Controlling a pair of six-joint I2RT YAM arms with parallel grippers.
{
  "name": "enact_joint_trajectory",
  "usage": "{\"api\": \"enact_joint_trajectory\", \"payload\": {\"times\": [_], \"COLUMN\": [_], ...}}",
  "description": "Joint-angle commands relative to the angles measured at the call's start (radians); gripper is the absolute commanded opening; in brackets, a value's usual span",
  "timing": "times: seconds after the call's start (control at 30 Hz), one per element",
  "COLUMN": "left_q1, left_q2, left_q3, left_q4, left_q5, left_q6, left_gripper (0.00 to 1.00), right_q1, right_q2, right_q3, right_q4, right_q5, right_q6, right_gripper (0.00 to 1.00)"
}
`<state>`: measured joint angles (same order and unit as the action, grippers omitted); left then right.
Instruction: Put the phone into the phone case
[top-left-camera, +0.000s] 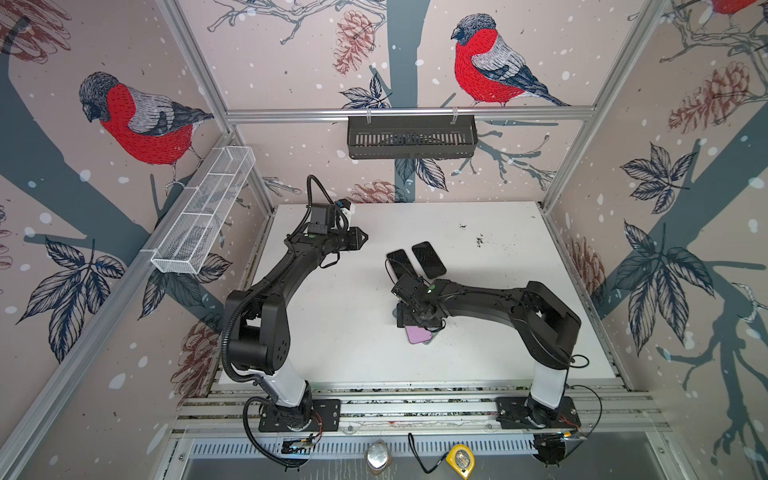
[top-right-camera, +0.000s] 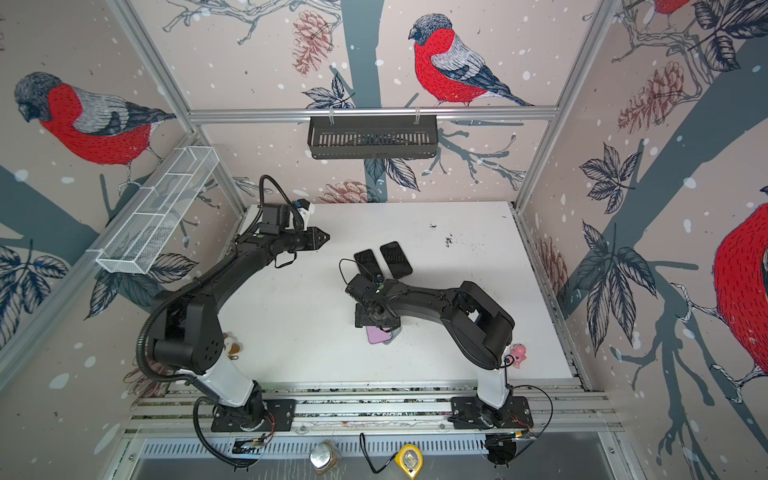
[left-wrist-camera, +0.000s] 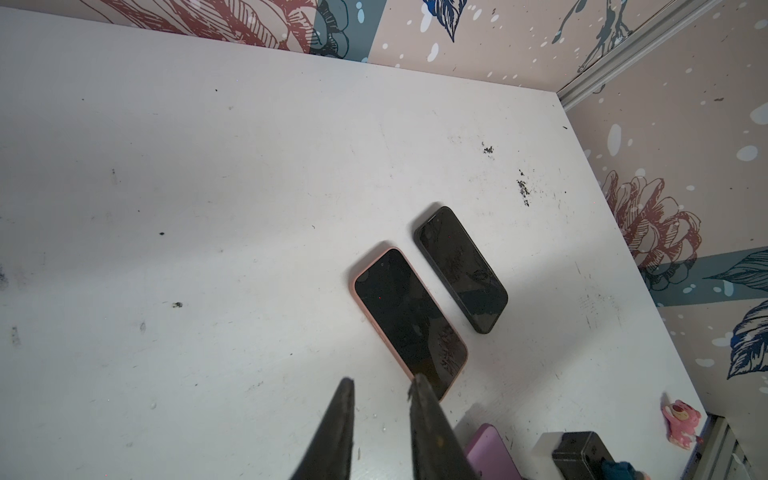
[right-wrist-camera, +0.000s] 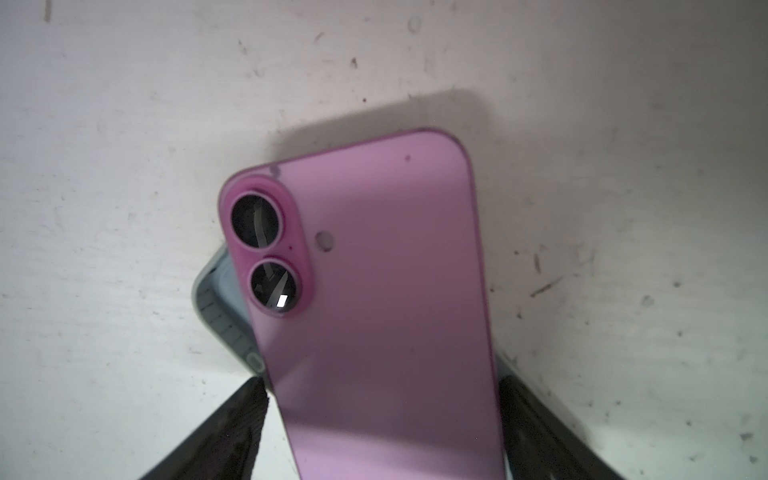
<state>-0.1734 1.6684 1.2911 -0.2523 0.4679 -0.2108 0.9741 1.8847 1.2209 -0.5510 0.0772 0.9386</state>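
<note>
- The pink phone (right-wrist-camera: 374, 291) lies back up, lenses showing, across the grey-green phone case (right-wrist-camera: 216, 307), at lower centre of both top views. It sits askew, with a case corner poking out beside the lenses, so it appears to rest on the case rather than sit in it.
- The case's ribbed inside faces up while the phone's back also faces up. On that evidence the phone likely needs turning over as well as squaring.
- The right fingers (right-wrist-camera: 232, 428) stand wide, one along each long edge of the phone in the lower part of the right wrist frame. They lie close to those edges, but I cannot tell whether they press on them. The straddle probably serves to steer the phone.
- The left fingers (left-wrist-camera: 332, 436) show only a narrow gap with nothing in it. They hang at the upper left of the worktop (top-left-camera: 498, 332), well apart from the phone, probably to stay clear.
- A salmon-cased phone (left-wrist-camera: 409, 324) and a dark phone (left-wrist-camera: 461, 270) lie side by side, screens up, at centre of both top views, apparently set aside.
</note>
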Motion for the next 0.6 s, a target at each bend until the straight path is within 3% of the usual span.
{"api": "enact_joint_trajectory", "payload": {"times": [0.0, 0.2, 0.27, 0.57], "left_q1": [0.001, 0.002, 0.002, 0.002], "left_q2": [-0.003, -0.003, -0.003, 0.000], "left_q3": [0.008, 0.007, 0.008, 0.006], "left_q4": [0.020, 0.021, 0.021, 0.019], "left_q5": [0.009, 0.010, 0.011, 0.008], "left_q6": [-0.002, -0.001, -0.001, -0.001], "left_gripper": [0.26, 0.26, 0.26, 0.26], "right_q1": [0.001, 0.001, 0.003, 0.007], "right_q2": [0.016, 0.036, 0.036, 0.018], "right_q3": [0.004, -0.023, -0.034, -0.036], "right_q4": [-0.011, 0.003, 0.011, 0.010], "right_q5": [0.009, 0.012, 0.008, 0.024], "right_q6": [0.013, 0.025, 0.025, 0.019], "right_gripper": [0.86, 0.81, 0.74, 0.73]}}
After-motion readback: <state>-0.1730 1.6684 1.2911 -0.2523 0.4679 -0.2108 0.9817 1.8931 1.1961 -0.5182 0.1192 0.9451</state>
